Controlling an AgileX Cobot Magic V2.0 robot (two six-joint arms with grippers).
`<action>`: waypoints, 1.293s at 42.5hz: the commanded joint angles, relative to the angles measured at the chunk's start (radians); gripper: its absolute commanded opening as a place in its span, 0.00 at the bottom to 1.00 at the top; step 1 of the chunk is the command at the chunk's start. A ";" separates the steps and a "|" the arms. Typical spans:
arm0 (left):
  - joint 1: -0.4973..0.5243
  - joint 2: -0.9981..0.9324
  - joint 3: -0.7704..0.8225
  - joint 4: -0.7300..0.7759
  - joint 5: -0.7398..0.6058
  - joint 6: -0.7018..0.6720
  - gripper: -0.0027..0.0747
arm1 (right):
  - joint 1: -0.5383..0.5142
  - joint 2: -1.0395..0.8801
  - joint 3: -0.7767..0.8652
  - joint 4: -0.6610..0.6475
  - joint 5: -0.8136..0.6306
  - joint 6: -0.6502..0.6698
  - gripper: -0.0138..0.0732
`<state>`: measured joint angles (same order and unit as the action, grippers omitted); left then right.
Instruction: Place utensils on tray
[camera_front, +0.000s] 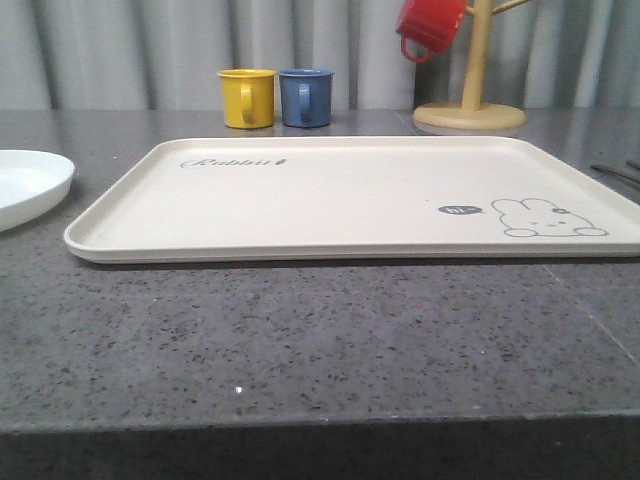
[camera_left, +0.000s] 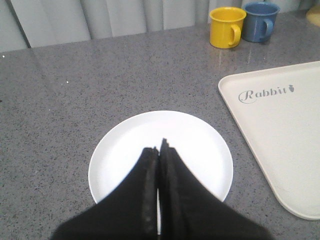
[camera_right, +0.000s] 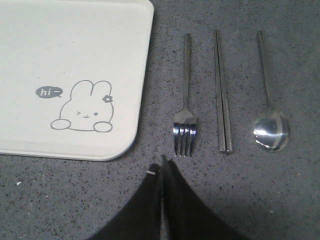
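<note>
The cream tray (camera_front: 350, 190) with a rabbit drawing lies in the middle of the grey counter, bare. A silver fork (camera_right: 185, 100), a pair of flat metal chopsticks (camera_right: 222, 95) and a spoon (camera_right: 270, 120) lie side by side on the counter just off the tray's (camera_right: 70, 75) right edge. My right gripper (camera_right: 162, 162) is shut with nothing in it, a short way in front of the fork's tines. A round white plate (camera_left: 120, 145) sits left of the tray (camera_left: 280, 135). Above the plate hangs my left gripper (camera_left: 159, 147), shut and holding nothing.
A yellow mug (camera_front: 246, 97) and a blue mug (camera_front: 305, 97) stand behind the tray. A wooden mug tree (camera_front: 470, 100) at the back right carries a red mug (camera_front: 430, 27). The counter's front edge (camera_front: 320, 425) runs close to the camera. A grey curtain hangs behind.
</note>
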<state>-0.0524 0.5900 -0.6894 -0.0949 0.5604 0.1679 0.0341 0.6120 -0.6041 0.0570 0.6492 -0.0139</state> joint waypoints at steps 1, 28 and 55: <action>0.003 0.030 -0.033 -0.014 -0.069 -0.001 0.08 | -0.001 0.010 -0.037 -0.010 -0.058 -0.006 0.40; 0.004 0.358 -0.139 0.059 0.136 -0.001 0.63 | -0.001 0.010 -0.037 -0.010 -0.060 -0.006 0.76; 0.488 0.686 -0.246 -0.381 0.163 0.251 0.63 | -0.001 0.010 -0.037 -0.010 -0.060 -0.006 0.76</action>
<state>0.4047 1.2611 -0.9032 -0.3402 0.7771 0.3345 0.0341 0.6142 -0.6041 0.0570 0.6550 -0.0139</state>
